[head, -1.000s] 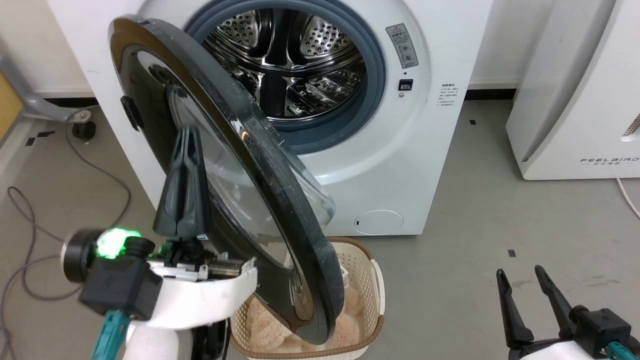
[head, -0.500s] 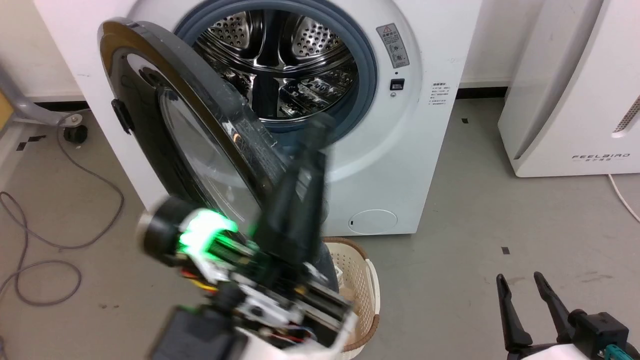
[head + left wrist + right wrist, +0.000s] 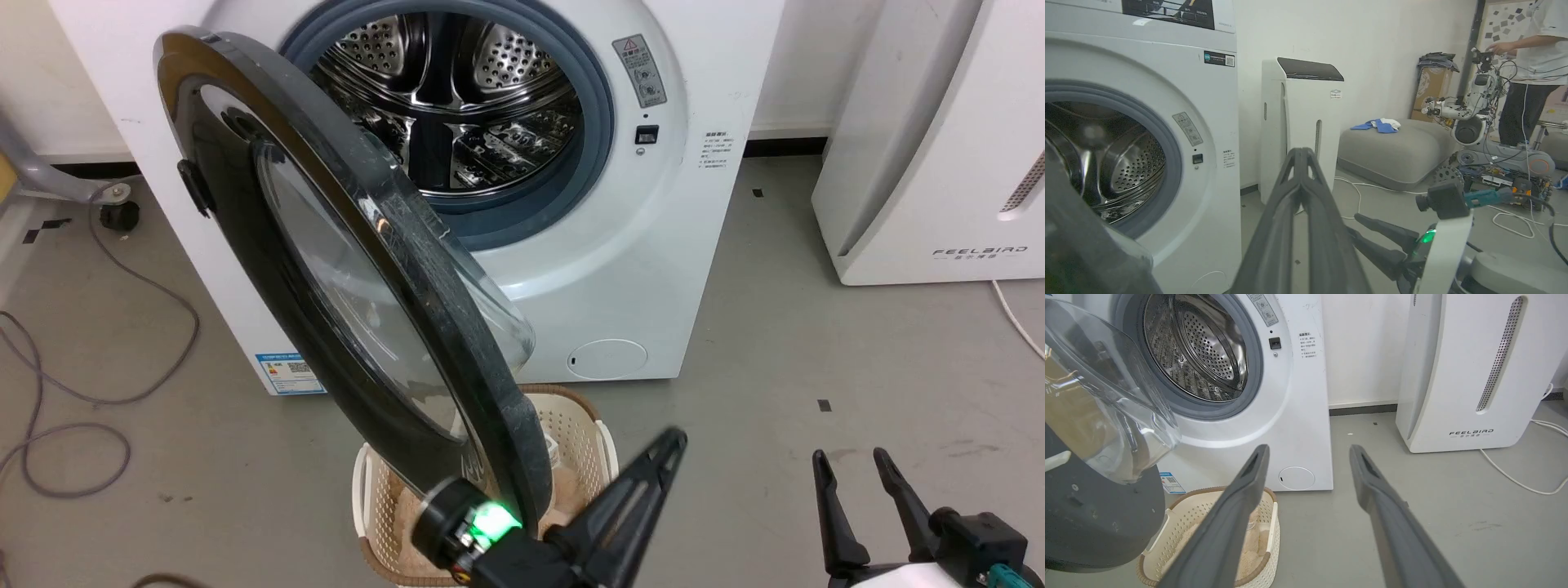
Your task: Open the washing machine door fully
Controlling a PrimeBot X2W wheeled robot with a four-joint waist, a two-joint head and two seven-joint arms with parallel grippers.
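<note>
The washing machine (image 3: 653, 245) stands with its steel drum (image 3: 457, 106) exposed. Its glossy black door (image 3: 457, 327) hangs partly swung out on the left hinge, rim edge toward me, the glass bowl (image 3: 1106, 396) bulging toward the washer. My left gripper (image 3: 671, 445) sits low at the bottom centre, just right of the door's lower rim and apart from it, fingers (image 3: 1300, 183) pressed together and holding nothing. My right gripper (image 3: 849, 461) rests at the lower right, open and empty, its two fingers (image 3: 1249, 486) spread wide, aimed at the washer's lower front.
A cream laundry basket (image 3: 571, 425) with pale cloth sits on the floor under the door. The white FEELBIRD appliance (image 3: 922, 147) stands to the right. Cables (image 3: 49, 441) loop on the floor at left. A person (image 3: 1535, 61) and another robot (image 3: 1474, 122) are far off.
My left gripper left the door's outer face, swung across in front of it and now sits lower, right of the rim. The door stands about as before. The head camera shifted slightly.
</note>
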